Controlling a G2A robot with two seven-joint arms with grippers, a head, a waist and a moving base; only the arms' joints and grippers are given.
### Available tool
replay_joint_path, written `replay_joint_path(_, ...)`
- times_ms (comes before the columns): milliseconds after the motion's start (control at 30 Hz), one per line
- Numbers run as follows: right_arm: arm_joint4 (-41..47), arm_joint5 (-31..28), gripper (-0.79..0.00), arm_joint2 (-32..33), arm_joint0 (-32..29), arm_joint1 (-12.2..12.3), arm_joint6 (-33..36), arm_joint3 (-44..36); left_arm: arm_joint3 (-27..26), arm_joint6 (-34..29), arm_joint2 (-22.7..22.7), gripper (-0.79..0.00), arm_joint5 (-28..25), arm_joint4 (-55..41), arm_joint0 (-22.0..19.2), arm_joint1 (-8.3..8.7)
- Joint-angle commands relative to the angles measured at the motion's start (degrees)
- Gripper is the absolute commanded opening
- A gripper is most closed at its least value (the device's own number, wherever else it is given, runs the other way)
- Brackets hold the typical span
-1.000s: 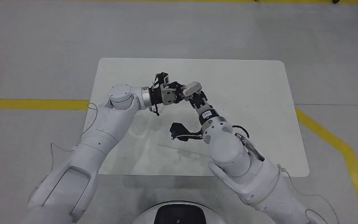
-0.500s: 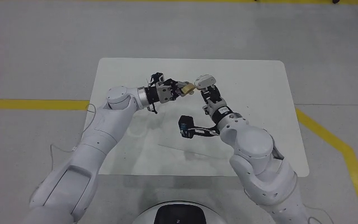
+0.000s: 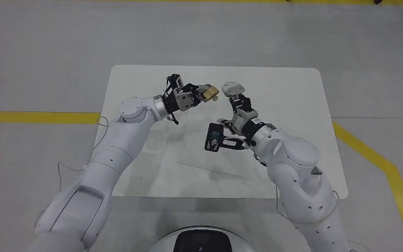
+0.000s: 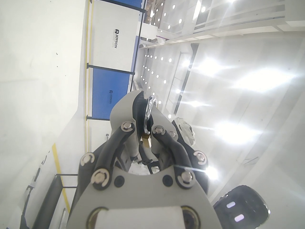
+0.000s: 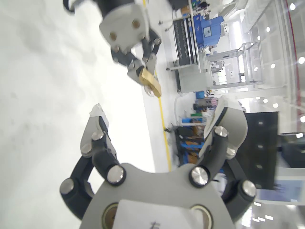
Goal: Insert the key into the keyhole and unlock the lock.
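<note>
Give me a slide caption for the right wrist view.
Open right gripper faces the brass lock clamped in the left gripper.

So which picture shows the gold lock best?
The right wrist view: the lock shows its brass body clearly, clamped in the left gripper. The top view shows it tiny; the left wrist view shows mostly its shackle.

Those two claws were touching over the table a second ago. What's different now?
The right gripper has opened fully beside the brass lock and now hangs empty, with a gap between them. Its arm swung outward too. The left gripper shifted slightly toward the table's far edge. Unchanged: it still clamps the lock above the white table.
</note>
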Motion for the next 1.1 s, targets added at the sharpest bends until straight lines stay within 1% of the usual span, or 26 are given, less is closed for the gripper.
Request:
replay_joint_path(0,9.65,1.43,-0.040,1.63,-0.31,-0.07,-2.45,1.42,0.03,0.03,-0.22,-0.785,-0.78,-0.41,0.21,-0.08)
replay_joint_path(33,11.46,1.99,-0.228,2.10,-0.44,-0.10,-3.11,2.02,-0.01,0.05,-0.37,-0.785,-1.21,-0.84,0.40,-0.14)
replay_joint_path(100,13.56,2.84,-0.391,2.40,-0.48,-0.14,-4.09,2.64,-0.03,0.31,-0.50,-0.785,-1.87,-1.08,0.67,-0.24)
replay_joint_path(267,17.35,2.73,-0.474,1.36,0.39,-0.26,-5.48,5.27,-0.23,0.59,-0.04,-0.785,-2.09,-1.17,1.37,-0.63)
replay_joint_path(333,17.89,2.21,-0.477,0.72,1.21,-0.30,-4.79,6.65,-0.21,0.43,0.07,-0.785,-2.07,-0.82,1.30,-0.70)
replay_joint_path(400,18.60,2.12,-0.462,0.26,1.99,-0.37,-3.50,7.98,-0.22,0.30,-0.07,-0.785,-2.08,-0.69,1.19,-0.72)
replay_joint_path(533,18.48,2.29,-0.449,-0.07,2.44,-0.31,-2.08,8.52,-0.16,-0.08,-0.99,-0.785,-2.46,-0.42,0.98,-0.50)
replay_joint_path(833,16.22,2.87,-0.480,0.65,1.61,0.19,-0.31,7.05,-1.00,-0.39,-1.65,-0.785,-2.46,0.39,1.42,-0.39)
replay_joint_path(933,14.14,2.93,-0.474,-0.01,1.77,0.31,0.80,6.58,-1.13,-0.45,-1.64,-0.785,-2.42,0.76,1.44,-0.43)
replay_joint_path(1067,12.17,2.54,-0.489,-1.26,2.32,0.38,1.69,6.45,-1.18,-0.44,-1.73,-0.785,-2.32,1.10,1.46,-0.46)
